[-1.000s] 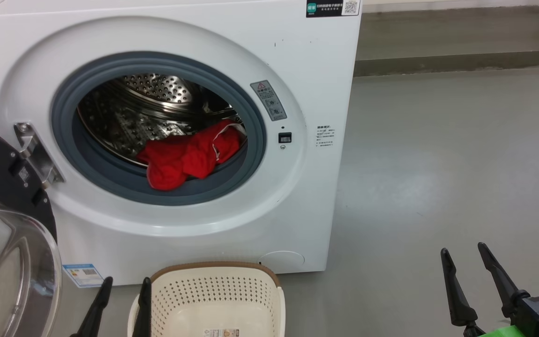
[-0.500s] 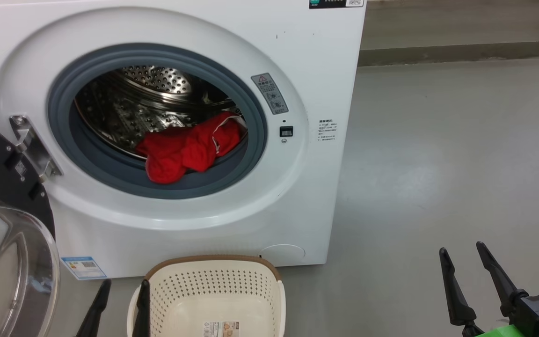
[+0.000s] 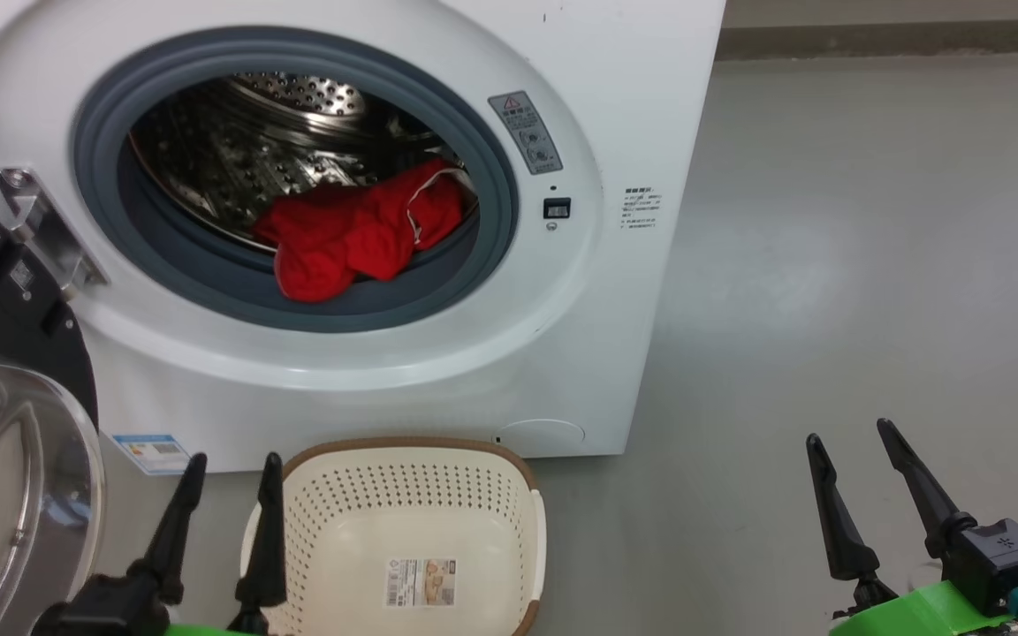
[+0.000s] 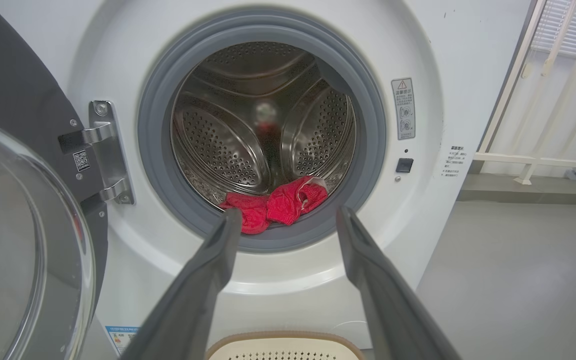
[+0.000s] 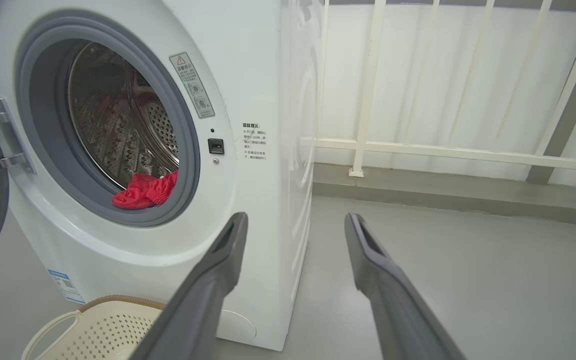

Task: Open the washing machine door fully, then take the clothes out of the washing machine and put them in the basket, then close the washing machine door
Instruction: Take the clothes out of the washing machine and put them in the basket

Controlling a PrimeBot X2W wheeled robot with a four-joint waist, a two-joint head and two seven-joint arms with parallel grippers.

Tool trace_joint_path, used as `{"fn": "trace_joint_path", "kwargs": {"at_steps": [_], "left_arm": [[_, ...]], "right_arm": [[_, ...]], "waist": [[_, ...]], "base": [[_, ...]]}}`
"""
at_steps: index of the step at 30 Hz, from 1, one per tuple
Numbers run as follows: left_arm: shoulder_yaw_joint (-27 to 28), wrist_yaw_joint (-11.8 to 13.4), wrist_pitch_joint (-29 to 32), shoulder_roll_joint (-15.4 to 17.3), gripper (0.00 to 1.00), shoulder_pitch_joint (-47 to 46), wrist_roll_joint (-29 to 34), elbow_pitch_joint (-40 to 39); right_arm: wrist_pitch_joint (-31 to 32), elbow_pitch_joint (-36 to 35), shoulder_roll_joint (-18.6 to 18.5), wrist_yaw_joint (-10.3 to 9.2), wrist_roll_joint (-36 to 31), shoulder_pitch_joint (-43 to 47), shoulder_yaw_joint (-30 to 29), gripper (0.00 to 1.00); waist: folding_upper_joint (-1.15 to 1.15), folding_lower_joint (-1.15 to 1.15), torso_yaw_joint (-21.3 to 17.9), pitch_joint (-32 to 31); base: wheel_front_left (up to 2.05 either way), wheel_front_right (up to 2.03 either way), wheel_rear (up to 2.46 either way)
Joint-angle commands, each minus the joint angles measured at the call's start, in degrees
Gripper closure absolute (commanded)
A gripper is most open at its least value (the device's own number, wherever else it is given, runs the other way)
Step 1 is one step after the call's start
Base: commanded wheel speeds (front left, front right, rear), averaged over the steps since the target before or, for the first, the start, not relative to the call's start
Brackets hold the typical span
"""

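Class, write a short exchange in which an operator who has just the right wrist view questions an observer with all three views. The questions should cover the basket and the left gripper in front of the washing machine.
Operator: I see just a corner of the basket. Is anything in it?
Observer: It is empty. In the head view its bottom bears a sticker and nothing more.
Operator: Where is the left gripper?
Observer: In the head view it hovers at the basket's left side, fingers apart and holding nothing.
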Motion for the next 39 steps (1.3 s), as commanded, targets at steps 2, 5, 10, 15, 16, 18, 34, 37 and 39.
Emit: {"fn": "trace_joint_path", "kwargs": {"at_steps": [2, 5, 10, 15, 16, 18, 34, 37, 39], "left_arm": [[2.0, 0.7, -0.7, 0.3, 0.00, -5.1, 0.6, 0.0], [2.0, 1.0, -0.7, 0.2, 0.00, -7.4, 0.8, 1.2], [1.6, 1.6, -0.9, -0.3, 0.00, -13.8, 1.2, 3.5], [1.3, 1.5, -0.9, -0.6, 0.00, -21.1, 1.3, 7.3], [1.2, 1.4, -1.0, -0.7, 0.00, -22.5, 1.4, 8.1], [1.0, 1.2, -1.0, -0.7, 0.00, -25.5, 1.6, 9.7], [1.9, -0.6, -1.0, -0.2, 0.00, -46.7, 3.6, 21.6], [2.2, -1.0, -1.0, -0.2, 0.00, -50.8, 3.7, 24.3], [2.2, -1.3, -1.0, -0.1, 0.00, -53.3, 4.1, 26.1]], "right_arm": [[-0.4, -1.9, -1.4, 0.20, -0.7, -3.3, 1.7, 0.00], [-0.4, -2.1, -1.7, 0.20, -0.7, -4.1, 1.9, 0.00], [-0.4, -2.6, -2.4, 0.20, -0.5, -5.8, 2.0, 0.00], [-0.4, -3.1, -2.9, 0.20, -0.5, -7.7, 2.6, 0.00], [-0.4, -3.2, -2.9, 0.20, -0.4, -8.1, 2.7, 0.00], [-0.4, -3.5, -2.8, 0.20, -0.3, -8.7, 2.8, 0.00], [-0.4, -6.4, -3.0, 0.20, 0.6, -14.8, 4.0, 0.00], [-0.4, -6.7, -3.0, 0.20, 0.7, -15.6, 4.1, 0.00], [-0.4, -6.8, -3.2, 0.20, 0.8, -16.1, 4.3, 0.00]], "waist": [[0.00, 0.00, 0.6, 3.2], [0.00, 0.00, 0.8, 4.4], [0.00, 0.00, 1.3, 7.9], [0.00, 0.00, 1.6, 11.7], [0.00, 0.00, 1.6, 12.4], [0.00, 0.00, 1.6, 13.9], [0.00, 0.00, 0.4, 26.1], [0.00, 0.00, 0.1, 28.0], [0.00, 0.00, -0.1, 29.3]], "base": [[0.00, 0.00, 0.00], [0.00, 0.00, 0.00], [0.00, 0.00, 0.00], [0.00, 0.00, 0.00], [0.00, 0.00, 0.00], [0.00, 0.00, 0.00], [0.00, 0.00, 0.00], [0.00, 0.00, 0.00], [0.00, 0.00, 0.00]]}}
